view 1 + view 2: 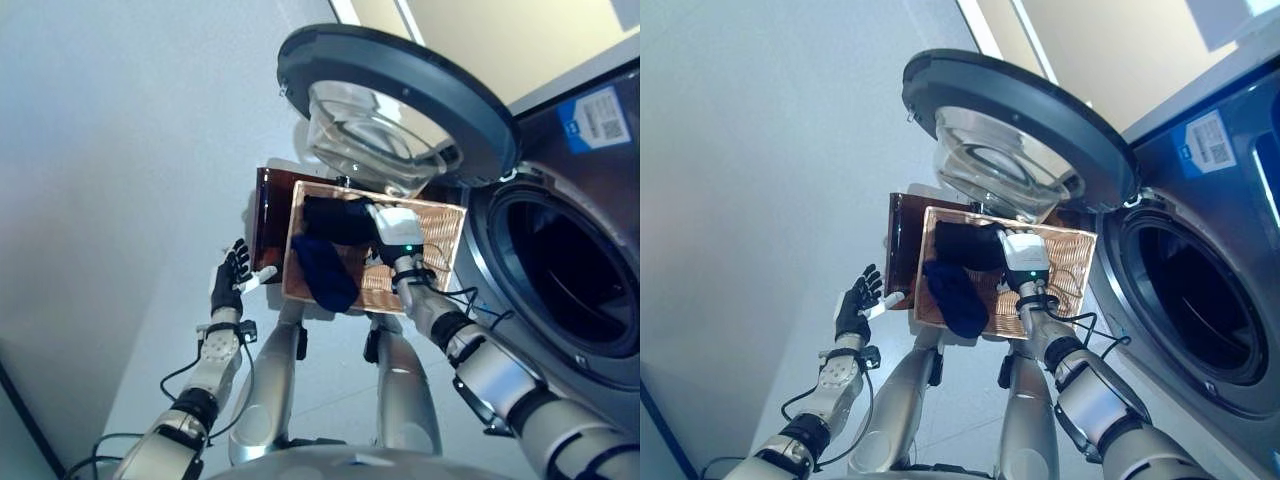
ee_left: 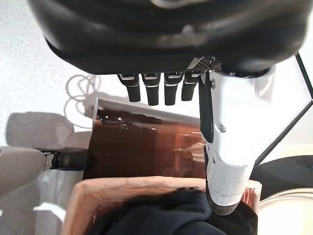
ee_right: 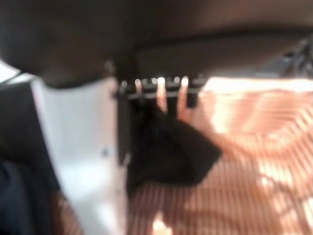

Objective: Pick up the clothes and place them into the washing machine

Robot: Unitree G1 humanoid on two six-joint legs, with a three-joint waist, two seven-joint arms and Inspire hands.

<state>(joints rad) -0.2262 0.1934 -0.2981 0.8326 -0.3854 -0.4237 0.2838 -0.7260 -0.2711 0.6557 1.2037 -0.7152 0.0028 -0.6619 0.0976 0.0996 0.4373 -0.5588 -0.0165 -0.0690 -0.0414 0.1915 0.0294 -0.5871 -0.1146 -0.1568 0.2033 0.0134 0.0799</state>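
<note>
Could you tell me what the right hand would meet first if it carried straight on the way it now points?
Probably the black garment in the wicker basket: the right hand points down at it, though contact is unclear.

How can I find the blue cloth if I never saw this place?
Find the big washing machine with its round door swung open. Just beside it sits a woven basket with clothes inside. The blue cloth hangs over the basket's edge, beside a black cloth that stays inside the basket.
</note>
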